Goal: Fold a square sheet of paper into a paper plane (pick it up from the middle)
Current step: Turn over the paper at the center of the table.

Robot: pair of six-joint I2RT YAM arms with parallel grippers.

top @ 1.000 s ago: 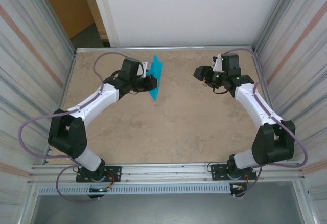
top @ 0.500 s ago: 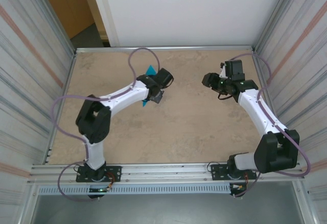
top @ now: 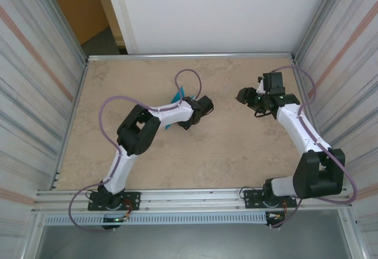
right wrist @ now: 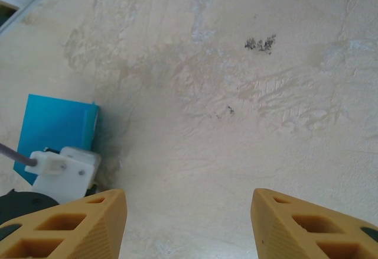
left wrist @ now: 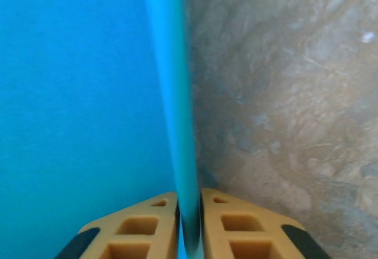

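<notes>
Paper (left wrist: 77,93) swings inward with the left gripper (left wrist: 189,203) — jaws pinched on its folded edge; right gripper (right wrist: 189,203) hovers half-open, empty, likely helping next.

I see the paper (top: 176,97) left of centre on the table (top: 236,152), left gripper (left wrist: 189,198) gripping its edge, right gripper (right wrist: 189,203) well apart to the right.

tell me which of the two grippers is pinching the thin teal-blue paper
The left gripper: its tan fingers are closed on an edge of the thin teal-blue paper, while the right gripper has its fingers wide apart.
</notes>
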